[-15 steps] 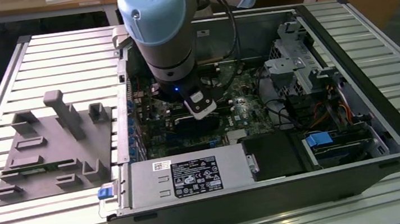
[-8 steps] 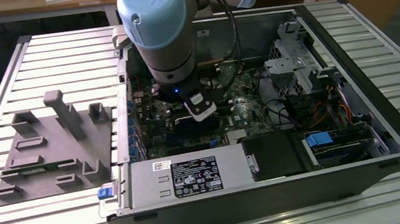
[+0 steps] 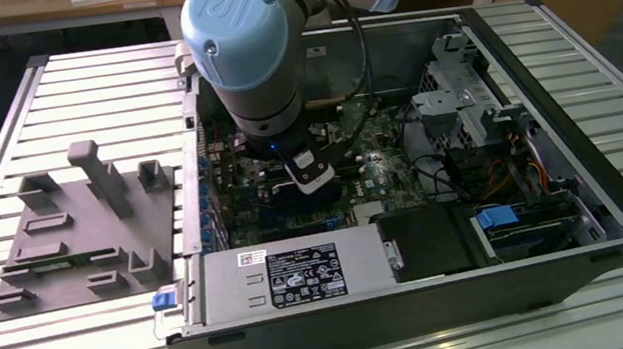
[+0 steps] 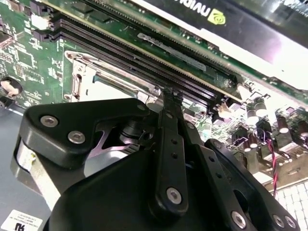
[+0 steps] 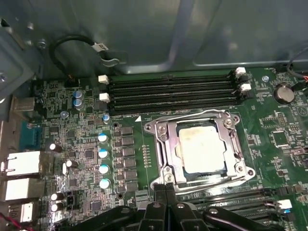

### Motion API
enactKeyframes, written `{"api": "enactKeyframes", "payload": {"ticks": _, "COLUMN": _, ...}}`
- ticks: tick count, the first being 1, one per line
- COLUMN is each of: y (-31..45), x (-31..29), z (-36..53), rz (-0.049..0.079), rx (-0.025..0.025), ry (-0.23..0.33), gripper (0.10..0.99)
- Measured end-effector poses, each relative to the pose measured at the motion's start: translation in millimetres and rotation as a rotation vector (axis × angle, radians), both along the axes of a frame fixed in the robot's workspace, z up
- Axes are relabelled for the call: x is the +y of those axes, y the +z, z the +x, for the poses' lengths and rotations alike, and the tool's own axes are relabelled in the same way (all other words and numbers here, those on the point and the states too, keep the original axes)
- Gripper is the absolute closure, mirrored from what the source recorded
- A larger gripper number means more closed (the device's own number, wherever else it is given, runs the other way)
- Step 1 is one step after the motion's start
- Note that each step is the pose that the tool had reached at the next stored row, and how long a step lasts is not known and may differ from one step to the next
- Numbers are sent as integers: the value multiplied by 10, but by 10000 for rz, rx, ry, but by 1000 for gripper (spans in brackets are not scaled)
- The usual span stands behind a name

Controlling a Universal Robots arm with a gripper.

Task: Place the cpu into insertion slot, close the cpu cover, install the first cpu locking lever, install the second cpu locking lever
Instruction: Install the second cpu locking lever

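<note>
cpu [image 5: 200,148] seated under closed cpu cover [image 5: 166,147]

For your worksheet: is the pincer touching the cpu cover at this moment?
Cannot tell. In the first wrist view the pincer tips meet the near edge of the cpu cover framing the cpu, but neither contact nor a gap shows plainly.

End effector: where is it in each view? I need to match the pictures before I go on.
Exterior view: the end effector is inside the open case, under the blue arm joint, over the motherboard.
First wrist view: the end effector has its tips at the edge of the cpu cover.
Second wrist view: the end effector has its black linkage in the foreground, tips beside the cpu cover.
Shared landmark: the green motherboard.
</note>
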State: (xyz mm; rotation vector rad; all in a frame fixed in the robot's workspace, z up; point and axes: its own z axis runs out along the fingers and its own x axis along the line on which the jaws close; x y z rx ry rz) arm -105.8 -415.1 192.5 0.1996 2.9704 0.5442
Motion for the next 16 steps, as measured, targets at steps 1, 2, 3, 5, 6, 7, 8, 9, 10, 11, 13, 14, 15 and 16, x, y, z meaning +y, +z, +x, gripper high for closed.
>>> {"api": "enactKeyframes", "payload": {"ticks": 1, "y": -8, "x": 0, "z": -4, "rz": 3, "rx": 0, "ry": 0, "gripper": 984}}
{"api": "enactKeyframes", "payload": {"ticks": 2, "y": -13, "x": -1, "z": -6, "rz": 5, "rx": 0, "ry": 0, "gripper": 984}}
{"api": "enactKeyframes", "payload": {"ticks": 3, "y": -16, "x": 1, "z": -9, "rz": 6, "rx": 1, "ry": 0, "gripper": 984}}
{"api": "enactKeyframes", "payload": {"ticks": 5, "y": -21, "x": 6, "z": -14, "rz": 6, "rx": 0, "ry": 0, "gripper": 984}}
{"api": "enactKeyframes", "payload": {"ticks": 6, "y": -22, "x": 11, "z": -17, "rz": 5, "rx": 1, "ry": 0, "gripper": 984}}
{"api": "enactKeyframes", "payload": {"ticks": 7, "y": -24, "x": 18, "z": -19, "rz": 6, "rx": 0, "ry": 0, "gripper": 984}}
{"api": "enactKeyframes", "payload": {"ticks": 8, "y": -25, "x": 27, "z": -20, "rz": 5, "rx": 1, "ry": 0, "gripper": 984}}
{"api": "enactKeyframes", "payload": {"ticks": 9, "y": -26, "x": 37, "z": -21, "rz": 6, "rx": 1, "ry": 0, "gripper": 984}}
{"api": "enactKeyframes", "payload": {"ticks": 10, "y": -28, "x": 46, "z": -22, "rz": 6, "rx": 0, "ry": 0, "gripper": 984}}
{"api": "enactKeyframes", "payload": {"ticks": 11, "y": -31, "x": 53, "z": -22, "rz": 6, "rx": 0, "ry": 0, "gripper": 984}}
{"api": "enactKeyframes", "payload": {"ticks": 13, "y": -38, "x": 65, "z": -24, "rz": 7, "rx": -1, "ry": 0, "gripper": 984}}
{"api": "enactKeyframes", "payload": {"ticks": 14, "y": -43, "x": 69, "z": -25, "rz": 8, "rx": -1, "ry": 0, "gripper": 984}}
{"api": "enactKeyframes", "payload": {"ticks": 15, "y": -46, "x": 73, "z": -25, "rz": 7, "rx": -1, "ry": 0, "gripper": 984}}
{"api": "enactKeyframes", "payload": {"ticks": 16, "y": -48, "x": 75, "z": -26, "rz": 6, "rx": 0, "ry": 1, "gripper": 984}}
